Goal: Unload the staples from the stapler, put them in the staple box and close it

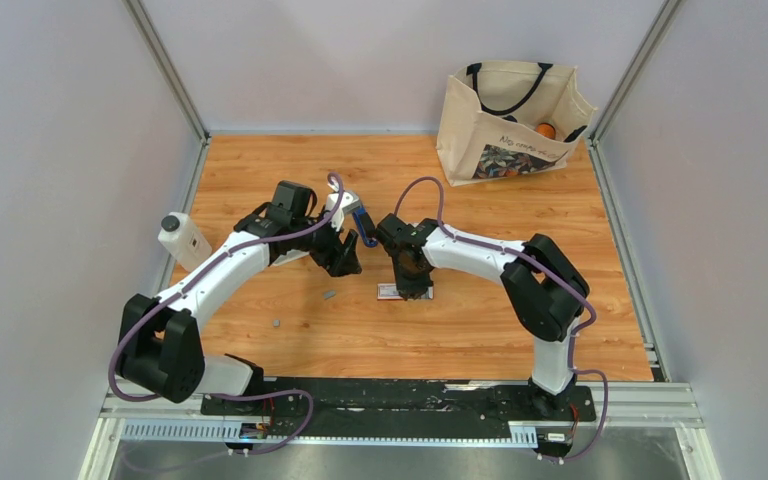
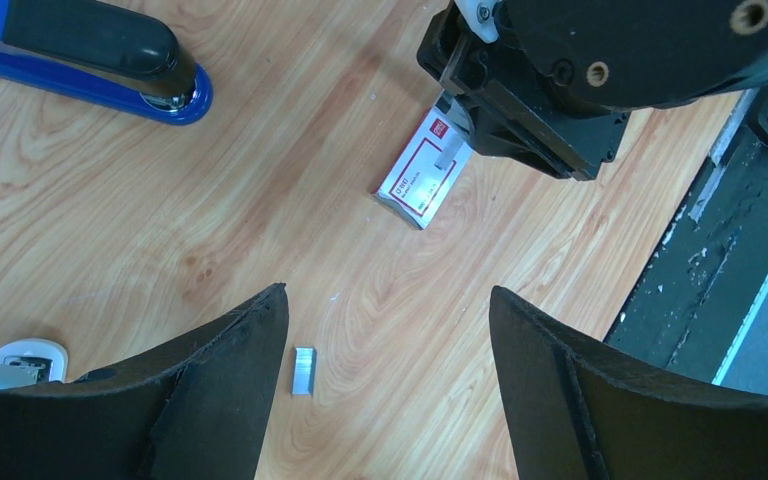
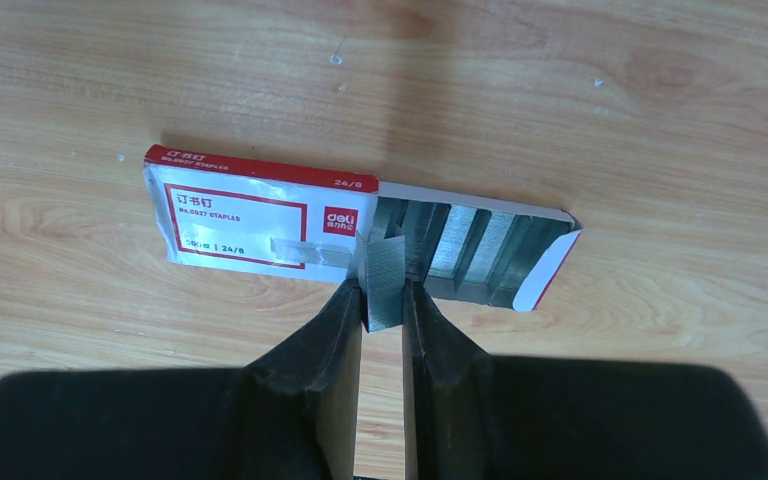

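The blue stapler (image 2: pixel 90 60) with its black top lies on the wood at the upper left of the left wrist view; from above it shows between the two wrists (image 1: pixel 364 224). My right gripper (image 3: pixel 383 292) is shut on a short grey strip of staples (image 3: pixel 384 275), held upright at the open end of the red-and-white carton (image 3: pixel 250 215). More grey strips fill the carton's drawer (image 3: pixel 480 250). My left gripper (image 2: pixel 387 295) hangs open over bare wood. One loose strip of staples (image 2: pixel 303 371) lies just inside its left finger (image 2: pixel 230 380). Two loose strips lie on the table (image 1: pixel 328 294).
A cream tote bag (image 1: pixel 510 120) stands at the back right with something orange inside. A white bottle with a black cap (image 1: pixel 182 240) sits against the left wall. The right gripper's body (image 2: pixel 560 80) looms over the carton (image 2: pixel 422 178).
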Controlling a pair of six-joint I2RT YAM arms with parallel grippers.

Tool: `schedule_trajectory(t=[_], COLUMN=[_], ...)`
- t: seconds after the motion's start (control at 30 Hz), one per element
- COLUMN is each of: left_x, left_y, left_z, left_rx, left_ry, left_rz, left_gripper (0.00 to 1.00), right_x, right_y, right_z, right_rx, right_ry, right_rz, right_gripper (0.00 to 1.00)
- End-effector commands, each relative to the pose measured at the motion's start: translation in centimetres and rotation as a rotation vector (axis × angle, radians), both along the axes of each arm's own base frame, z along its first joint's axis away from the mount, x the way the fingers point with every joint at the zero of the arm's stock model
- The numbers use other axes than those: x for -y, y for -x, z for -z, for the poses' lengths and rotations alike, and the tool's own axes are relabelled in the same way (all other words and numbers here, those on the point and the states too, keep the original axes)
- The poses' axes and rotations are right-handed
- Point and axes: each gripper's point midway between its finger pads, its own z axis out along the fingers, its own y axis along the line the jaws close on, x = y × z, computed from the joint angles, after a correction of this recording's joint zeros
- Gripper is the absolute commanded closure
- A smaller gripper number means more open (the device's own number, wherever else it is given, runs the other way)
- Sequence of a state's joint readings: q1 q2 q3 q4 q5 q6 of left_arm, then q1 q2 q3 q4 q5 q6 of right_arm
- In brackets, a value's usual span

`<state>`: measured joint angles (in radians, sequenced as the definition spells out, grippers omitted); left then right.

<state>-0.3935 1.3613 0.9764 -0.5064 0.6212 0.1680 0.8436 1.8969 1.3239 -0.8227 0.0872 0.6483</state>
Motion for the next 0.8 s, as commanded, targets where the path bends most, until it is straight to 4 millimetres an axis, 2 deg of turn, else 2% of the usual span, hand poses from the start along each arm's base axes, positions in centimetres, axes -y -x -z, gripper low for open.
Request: schedule_trajectory(t=[0.0,0.13,0.37,0.47,0.63,0.77], left_x=[0.2,0.2,0.3,0.3,0.3,0.2], left_y=[0.5,0.6,0.7,0.8,0.9,0.9], left_z=[-1.5,-1.6,-1.9,-2.1,-2.1,-2.1], left_rx=[0.058,0.061,0.061,0.063,0.06,0.061], left_ry=[0.024,0.027,0.032,0.035,0.036,0.032], left_rz=[0.043,0.046,0.048,0.05,0.05,0.053], left_gripper=[0.19,0.18,0.18,0.18,0.18,0.18], right_x=[0.0,-0.1,-0.3,-0.5,-0.5,-0.3], right_y=[-0.7,-0.8,-0.9,-0.9,-1.0,-1.3], right_z=[-0.6,-0.9,-1.0,-1.1,-1.9,-3.8], right_rx=[0.013,0.016,0.01,0.01,0.025,0.072], right_ry=[0.01,0.007,0.002,-0.002,-0.014,-0.043], right_rz=[-0.005,-0.007,-0.016,-0.02,-0.016,-0.007], right_gripper=[0.83,0.8,0.65,0.62,0.61,0.64])
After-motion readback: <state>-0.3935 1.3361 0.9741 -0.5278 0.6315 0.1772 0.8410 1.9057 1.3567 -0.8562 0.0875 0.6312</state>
